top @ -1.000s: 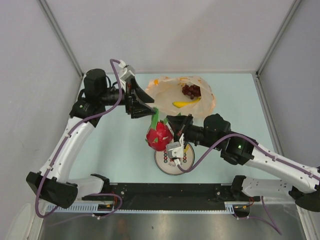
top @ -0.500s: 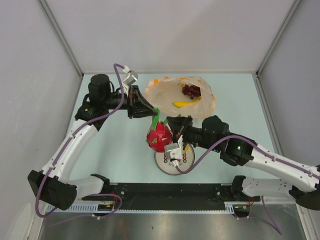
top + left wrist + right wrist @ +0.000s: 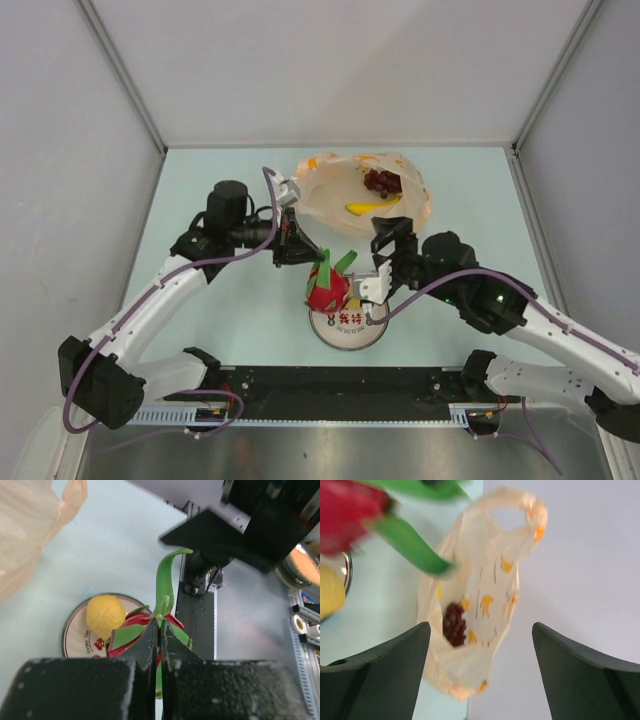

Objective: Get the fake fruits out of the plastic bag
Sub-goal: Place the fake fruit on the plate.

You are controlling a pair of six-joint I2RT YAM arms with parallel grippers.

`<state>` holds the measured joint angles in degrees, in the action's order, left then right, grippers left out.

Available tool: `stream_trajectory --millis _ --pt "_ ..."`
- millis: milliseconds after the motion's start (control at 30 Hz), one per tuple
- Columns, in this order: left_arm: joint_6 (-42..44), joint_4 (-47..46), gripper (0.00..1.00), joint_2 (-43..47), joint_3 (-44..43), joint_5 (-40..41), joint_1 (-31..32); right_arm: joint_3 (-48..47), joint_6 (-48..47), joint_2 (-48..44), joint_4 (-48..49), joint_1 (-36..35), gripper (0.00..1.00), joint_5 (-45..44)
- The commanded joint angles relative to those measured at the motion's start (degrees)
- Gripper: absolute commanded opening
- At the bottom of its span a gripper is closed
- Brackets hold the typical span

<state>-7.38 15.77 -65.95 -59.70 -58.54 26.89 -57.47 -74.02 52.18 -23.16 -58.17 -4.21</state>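
Note:
The red dragon fruit (image 3: 327,290) with green tips sits over the far edge of the white plate (image 3: 350,332). My left gripper (image 3: 308,256) is shut on one of its green tips (image 3: 161,611). A yellow lemon (image 3: 105,615) lies on the plate beside it. To the right of the fruit my right gripper (image 3: 379,258) stands open and holds nothing. The pale-orange plastic bag (image 3: 330,190) lies behind, mouth open, with the dark grape bunch (image 3: 383,180) and the yellow banana (image 3: 372,207) inside. The right wrist view faces the bag (image 3: 485,555) and the grapes (image 3: 454,624).
Grey walls close in the table at the back and on both sides. The black rail with the arm bases (image 3: 340,385) runs along the near edge. The bag's loop handle (image 3: 532,510) sticks out toward the back.
The right gripper has let go of the dragon fruit, opened and drawn back to the right. The left gripper came down from the bag's edge and shut on the fruit's green tip.

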Motion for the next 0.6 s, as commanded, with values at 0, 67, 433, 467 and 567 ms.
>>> stream_trajectory --millis 0,67,433,467,567 --pt "3.5 -5.9 0.0 3.4 6.4 5.7 3.5 -0.3 3.2 -7.1 -11.4 7.3 0.89 -2.1" --pt "3.9 -8.2 0.0 2.9 8.5 7.8 5.3 0.3 4.3 -8.3 -12.9 13.5 0.89 -2.2" --pt "10.7 -16.2 0.0 0.7 16.1 12.6 6.7 1.4 16.6 -9.1 -14.4 25.2 0.89 -9.3" --pt "11.1 -16.2 0.0 0.6 16.3 12.7 6.7 1.5 17.5 -9.2 -15.3 25.3 0.89 -9.5" --pt "10.1 -19.2 0.0 -0.6 17.1 13.3 6.7 3.0 17.5 -10.2 -16.5 25.9 0.88 -9.4"
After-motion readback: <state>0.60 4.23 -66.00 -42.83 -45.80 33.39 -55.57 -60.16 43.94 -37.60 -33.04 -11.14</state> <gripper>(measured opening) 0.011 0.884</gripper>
